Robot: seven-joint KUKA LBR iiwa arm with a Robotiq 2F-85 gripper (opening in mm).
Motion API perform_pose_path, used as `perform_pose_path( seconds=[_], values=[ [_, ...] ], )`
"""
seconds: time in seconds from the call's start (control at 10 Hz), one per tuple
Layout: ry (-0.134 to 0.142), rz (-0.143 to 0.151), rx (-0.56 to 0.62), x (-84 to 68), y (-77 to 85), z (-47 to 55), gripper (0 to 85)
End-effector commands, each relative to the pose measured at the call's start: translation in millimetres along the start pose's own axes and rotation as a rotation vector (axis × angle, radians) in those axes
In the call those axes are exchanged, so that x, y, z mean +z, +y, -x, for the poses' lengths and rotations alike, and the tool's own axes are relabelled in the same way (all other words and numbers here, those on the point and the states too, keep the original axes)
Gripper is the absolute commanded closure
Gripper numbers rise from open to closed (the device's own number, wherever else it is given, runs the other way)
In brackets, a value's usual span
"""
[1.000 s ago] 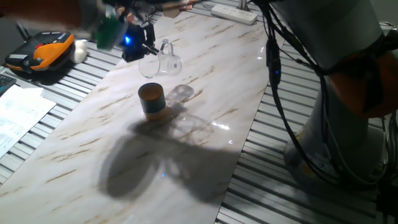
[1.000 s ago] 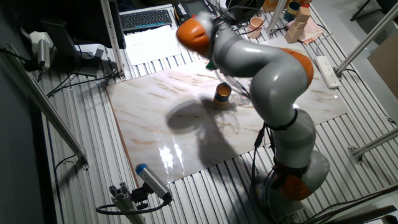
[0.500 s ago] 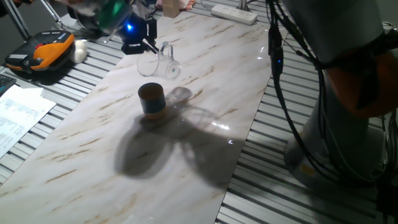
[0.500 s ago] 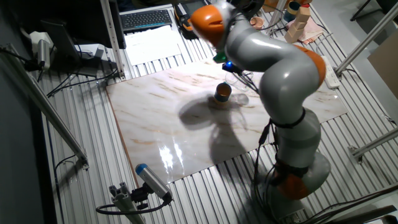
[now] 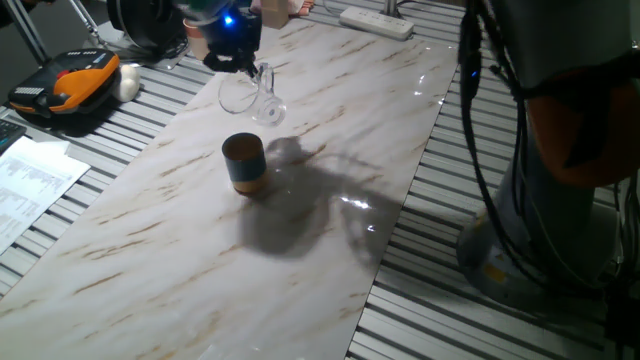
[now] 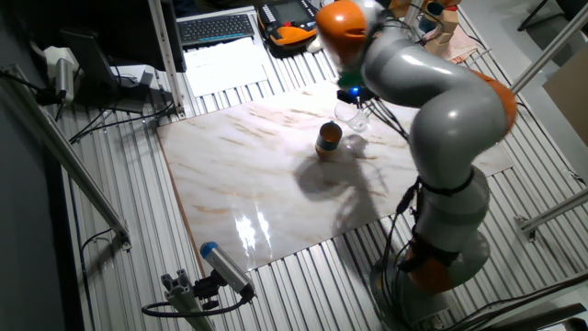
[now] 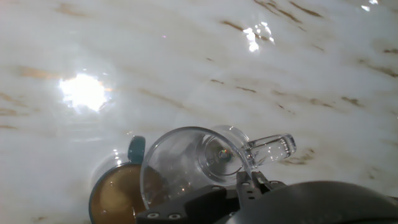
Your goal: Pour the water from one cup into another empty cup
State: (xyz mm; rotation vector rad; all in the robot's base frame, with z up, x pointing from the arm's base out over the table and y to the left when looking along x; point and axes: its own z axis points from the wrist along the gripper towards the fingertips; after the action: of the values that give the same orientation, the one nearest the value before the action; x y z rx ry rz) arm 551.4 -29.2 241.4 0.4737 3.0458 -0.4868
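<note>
The clear glass cup (image 5: 247, 94) hangs tilted on its side well above the marble table (image 5: 330, 120), behind the teal cup (image 5: 243, 162). My gripper (image 5: 240, 66), with a blue light on it, is shut on the glass from above. In the hand view the glass (image 7: 189, 163) shows its open mouth and its handle (image 7: 273, 148). The teal cup (image 7: 117, 194), orange-brown inside, stands below the glass's rim at the lower left. I cannot make out the water. In the other fixed view the glass (image 6: 355, 112) is just right of the teal cup (image 6: 329, 140).
A white power strip (image 5: 378, 20) lies at the table's far edge. An orange and black device (image 5: 70, 85) and papers (image 5: 25, 180) lie on the slatted bench to the left. The arm's base (image 5: 560, 150) stands to the right. A keyboard (image 6: 216, 26) lies at the back.
The arm's upper links have swung toward the far side and the shadow has shifted right. The held glass has moved slightly back and stays tilted behind the teal cup, which has not moved.
</note>
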Motion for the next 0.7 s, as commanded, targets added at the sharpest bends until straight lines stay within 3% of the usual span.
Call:
perform_pose_path(
  seconds=[0.0,0.6],
  values=[
    [-0.007,0.500,-0.015,4.6,-3.3,0.6,85.0],
    [-0.036,0.428,-0.047,16.2,-13.1,0.9,85.0]
  ],
)
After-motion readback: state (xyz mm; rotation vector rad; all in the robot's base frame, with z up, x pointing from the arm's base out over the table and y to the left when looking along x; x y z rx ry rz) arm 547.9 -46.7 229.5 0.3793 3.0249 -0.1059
